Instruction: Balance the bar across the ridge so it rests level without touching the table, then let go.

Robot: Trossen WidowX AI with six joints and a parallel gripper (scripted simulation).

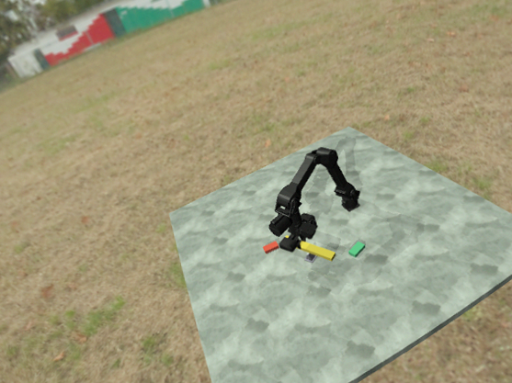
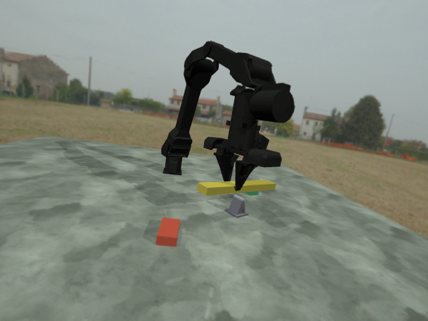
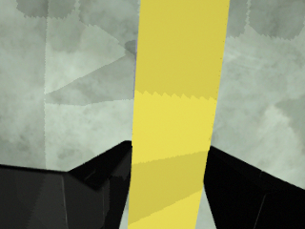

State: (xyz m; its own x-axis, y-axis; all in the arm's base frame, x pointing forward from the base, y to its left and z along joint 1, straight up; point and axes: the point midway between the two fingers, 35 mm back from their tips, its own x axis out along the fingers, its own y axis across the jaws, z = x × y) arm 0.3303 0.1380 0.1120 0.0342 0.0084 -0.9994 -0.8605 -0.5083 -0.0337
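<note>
The yellow bar is held up off the table, close to level. My gripper is shut on it, one finger on each long side, near its middle in the exterior view. The grey ridge stands upright on the table. In the exterior view its top edge shows just below the bar, with a small gap between them. In the top view the ridge is partly hidden by the bar. The bar hides most of the ridge in the wrist view.
A red block lies on the table, off one end of the bar. A green block lies beyond the other end, partly hidden by the bar in the exterior view.
</note>
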